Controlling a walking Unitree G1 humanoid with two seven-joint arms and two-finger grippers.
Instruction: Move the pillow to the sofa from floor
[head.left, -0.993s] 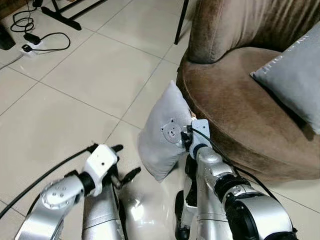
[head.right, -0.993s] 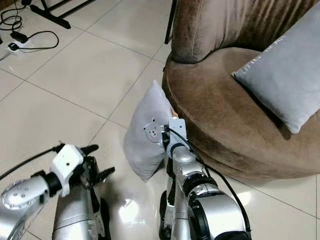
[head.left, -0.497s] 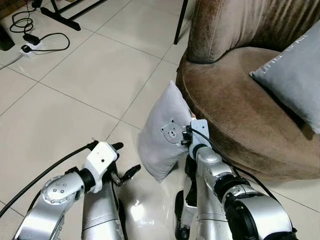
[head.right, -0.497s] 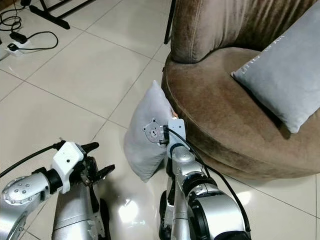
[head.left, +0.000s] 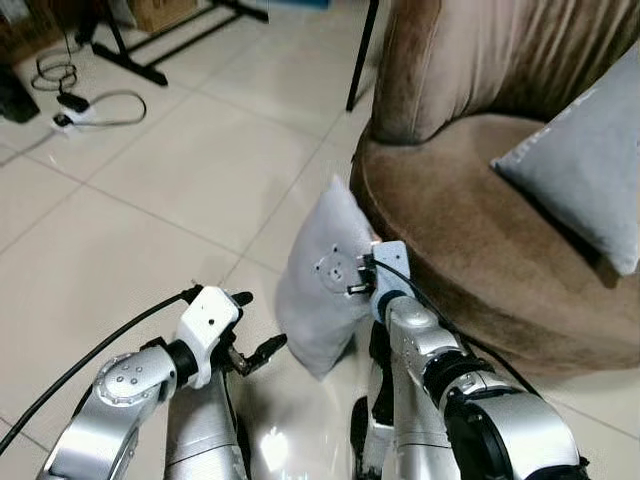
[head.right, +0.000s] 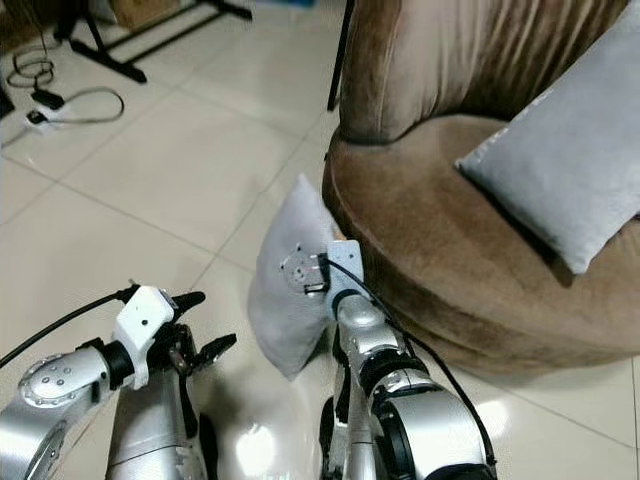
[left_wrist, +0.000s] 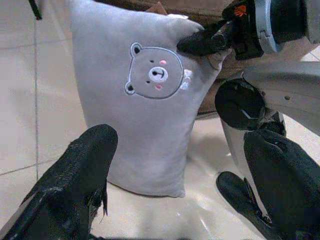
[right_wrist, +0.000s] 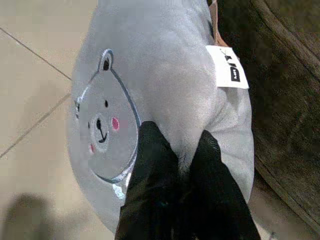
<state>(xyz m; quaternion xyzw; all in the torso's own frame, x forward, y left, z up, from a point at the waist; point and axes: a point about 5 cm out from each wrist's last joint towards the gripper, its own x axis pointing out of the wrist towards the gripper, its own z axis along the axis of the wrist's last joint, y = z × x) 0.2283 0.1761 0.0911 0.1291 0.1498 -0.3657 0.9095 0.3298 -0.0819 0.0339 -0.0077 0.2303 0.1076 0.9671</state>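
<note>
A grey pillow (head.left: 322, 280) with a bear face stands on edge on the tiled floor, leaning against the front of the brown sofa (head.left: 470, 220). My right gripper (right_wrist: 176, 160) is shut on a fold of the pillow beside the bear face (right_wrist: 107, 135); a white tag (right_wrist: 227, 67) hangs from the pillow's edge. My left gripper (head.left: 252, 330) hangs open low at the left, a short way from the pillow. Its two black fingers (left_wrist: 82, 170) frame the pillow (left_wrist: 145, 100) in the left wrist view without touching it.
A second grey pillow (head.right: 560, 165) rests on the sofa seat at the right. A black stand leg (head.left: 355, 55) rises beside the sofa's back. Cables and a power strip (head.left: 75, 110) lie on the tiles at the far left, near a black frame (head.left: 150, 40).
The whole picture has shifted slightly, so the camera has moved. My right gripper still pinches the pillow; the pillow's top now sits no closer to the sofa's edge.
</note>
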